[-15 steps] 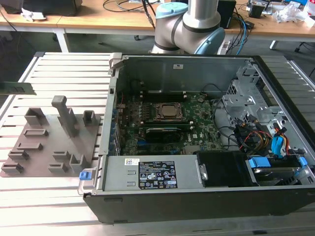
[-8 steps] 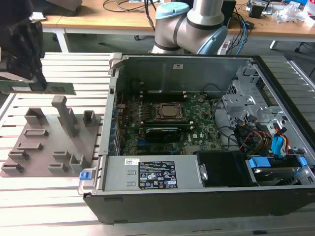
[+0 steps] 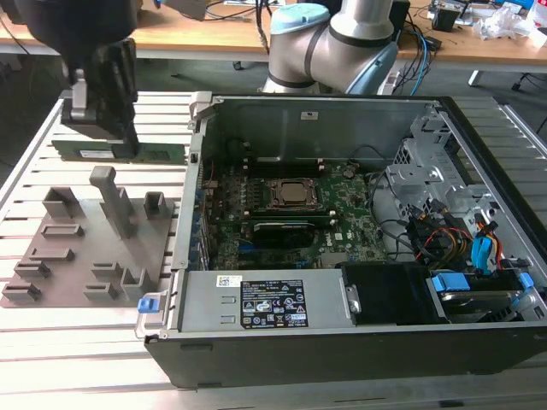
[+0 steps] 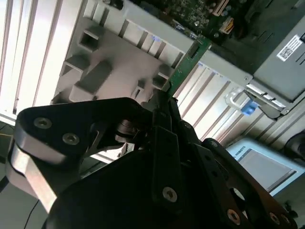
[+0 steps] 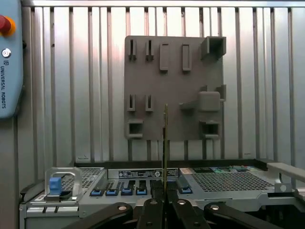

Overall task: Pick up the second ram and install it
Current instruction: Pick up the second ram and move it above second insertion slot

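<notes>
Bright, even light glares off the slatted table (image 4: 28, 57) in the second wrist view.

Inventory of print and labels:

- Grey metal cover plate (image 3: 198, 309) inside the open black computer case (image 3: 342, 363), exterior view: a small white barcode sticker (image 3: 229, 280). Beside it is a larger black label (image 3: 273, 305) with white fine print and rows of symbols, too small to read.
- Grey inner wall of the case: a small white sticker (image 3: 308, 114), print illegible.
- Long, narrow green ram stick (image 3: 162, 153): a pale strip label (image 3: 94, 153), unreadable.
- Second wrist view: a white label with dark print lines (image 4: 289, 47) on a grey metal box.
- First wrist view: a light-blue housing (image 5: 10, 109) bears one line of dark capital lettering (image 5: 4, 86) and a round white symbol (image 5: 5, 53). A black label with white print (image 5: 147, 173) sits on the case edge.
</notes>
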Robot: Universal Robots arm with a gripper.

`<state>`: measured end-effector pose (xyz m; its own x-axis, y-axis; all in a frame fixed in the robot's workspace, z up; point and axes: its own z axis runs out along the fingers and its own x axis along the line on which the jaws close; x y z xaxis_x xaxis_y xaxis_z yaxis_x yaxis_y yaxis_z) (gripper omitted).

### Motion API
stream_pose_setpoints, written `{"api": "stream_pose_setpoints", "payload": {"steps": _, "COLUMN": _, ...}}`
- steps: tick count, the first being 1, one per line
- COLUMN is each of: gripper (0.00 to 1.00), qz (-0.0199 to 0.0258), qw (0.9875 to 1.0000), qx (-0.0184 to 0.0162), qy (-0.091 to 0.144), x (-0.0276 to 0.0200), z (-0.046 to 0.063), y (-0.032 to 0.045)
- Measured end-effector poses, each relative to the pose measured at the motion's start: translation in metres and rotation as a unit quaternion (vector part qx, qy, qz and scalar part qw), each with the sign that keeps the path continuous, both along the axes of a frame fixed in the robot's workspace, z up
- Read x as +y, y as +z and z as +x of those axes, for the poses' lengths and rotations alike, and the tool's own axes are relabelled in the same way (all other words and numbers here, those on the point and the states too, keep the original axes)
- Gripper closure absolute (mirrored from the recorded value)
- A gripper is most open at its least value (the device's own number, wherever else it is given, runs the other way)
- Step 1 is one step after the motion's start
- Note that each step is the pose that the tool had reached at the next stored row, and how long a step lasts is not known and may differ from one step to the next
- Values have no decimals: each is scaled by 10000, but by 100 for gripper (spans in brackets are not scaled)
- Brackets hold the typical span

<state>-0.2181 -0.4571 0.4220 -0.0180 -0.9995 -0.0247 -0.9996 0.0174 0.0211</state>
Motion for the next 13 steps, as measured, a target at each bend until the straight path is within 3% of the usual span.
{"api": "stream_pose_setpoints", "payload": {"steps": 7, "gripper": 86, "qz": -3, "qw": 10000, "qx": 6, "qy": 0, "x": 1, "z": 587, "y": -1}}
{"api": "stream_pose_setpoints", "payload": {"steps": 9, "gripper": 86, "qz": -3, "qw": 10000, "qx": 10, "qy": -1, "x": 2, "z": 885, "y": -2}}
{"api": "stream_pose_setpoints", "payload": {"steps": 13, "gripper": 86, "qz": -3, "qw": 10000, "qx": 13, "qy": 0, "x": 1, "z": 1259, "y": -2}}
